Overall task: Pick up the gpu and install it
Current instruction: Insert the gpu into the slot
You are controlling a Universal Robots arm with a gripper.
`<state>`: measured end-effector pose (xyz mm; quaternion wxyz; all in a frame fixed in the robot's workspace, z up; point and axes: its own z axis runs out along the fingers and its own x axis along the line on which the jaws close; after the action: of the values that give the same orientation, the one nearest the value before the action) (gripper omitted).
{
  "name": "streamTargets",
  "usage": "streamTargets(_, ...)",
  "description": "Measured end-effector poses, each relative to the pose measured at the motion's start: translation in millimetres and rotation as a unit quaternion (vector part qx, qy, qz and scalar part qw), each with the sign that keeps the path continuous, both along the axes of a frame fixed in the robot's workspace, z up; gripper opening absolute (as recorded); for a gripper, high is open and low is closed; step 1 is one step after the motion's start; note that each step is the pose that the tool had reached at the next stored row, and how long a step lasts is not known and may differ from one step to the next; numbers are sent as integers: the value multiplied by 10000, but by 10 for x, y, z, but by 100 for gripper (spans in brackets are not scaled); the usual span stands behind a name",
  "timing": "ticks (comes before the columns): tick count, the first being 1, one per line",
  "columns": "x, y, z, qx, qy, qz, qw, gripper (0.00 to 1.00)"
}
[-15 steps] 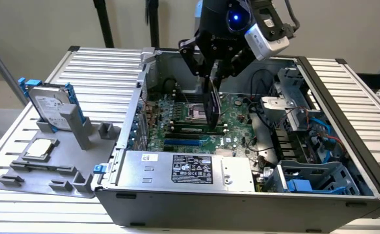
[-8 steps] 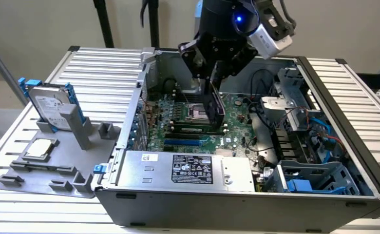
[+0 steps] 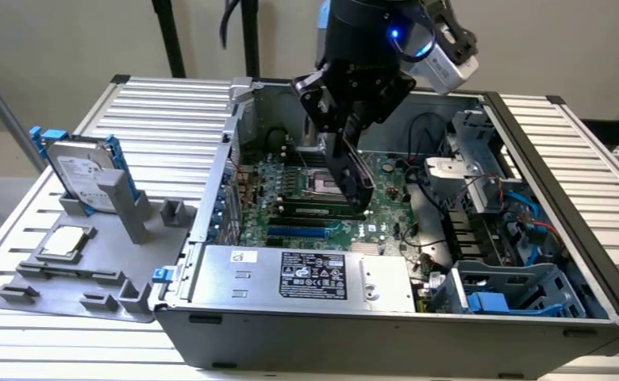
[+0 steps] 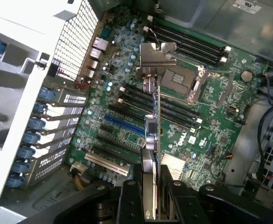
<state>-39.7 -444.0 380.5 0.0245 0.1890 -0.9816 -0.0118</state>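
Note:
My gripper (image 3: 344, 131) hangs over the open computer case (image 3: 394, 333) and is shut on the gpu (image 3: 350, 176), a thin black card held on edge above the green motherboard (image 3: 288, 178). In the wrist view the gpu (image 4: 153, 135) runs edge-on away from my gripper (image 4: 151, 193), its silver end bracket (image 4: 156, 55) at the far end, and a black finger (image 4: 128, 198) presses each face. The card floats over the motherboard (image 4: 104, 93), next to the blue expansion slot (image 4: 122, 125) and apart from it. Black memory slots (image 4: 187, 44) sit beyond the processor socket (image 4: 178, 83).
A hard drive in a blue frame (image 3: 77, 163) stands on a grey fixture (image 3: 77, 270) at the exterior view's left. The power supply (image 3: 299, 274) fills the case's front. Cables and drive cages (image 3: 500, 214) crowd the right side. Rear slot covers (image 4: 52, 135) line one case wall.

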Motion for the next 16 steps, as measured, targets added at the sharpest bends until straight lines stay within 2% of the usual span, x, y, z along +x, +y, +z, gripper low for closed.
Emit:
streamTargets(4,0,0,-18,0,0,359,9994,27)
streamTargets(8,0,0,-46,0,0,730,9973,27)
streamTargets(12,0,0,-83,0,-1,1088,9941,27)
streamTargets(16,0,0,-132,0,-4,1452,9894,27)
